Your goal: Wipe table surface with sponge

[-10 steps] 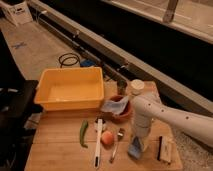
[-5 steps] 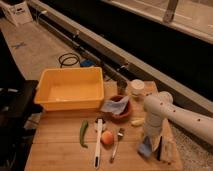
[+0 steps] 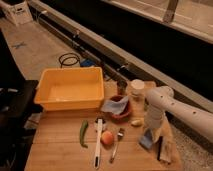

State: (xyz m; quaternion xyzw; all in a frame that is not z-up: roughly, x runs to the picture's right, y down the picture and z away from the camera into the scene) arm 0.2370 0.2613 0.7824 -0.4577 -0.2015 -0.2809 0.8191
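Blue sponge (image 3: pixel 146 141) lies directly beneath the end effector (image 3: pixel 151 131), against the bench (image 3: pixel 60 145); the gripper is closed.

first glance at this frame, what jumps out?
The big yellow tub at the back left of the wooden table grabs the eye first. Next is the white arm reaching in from the right, its gripper down at the blue sponge near the right front edge. Between them sits a red bowl with a blue cloth in it.
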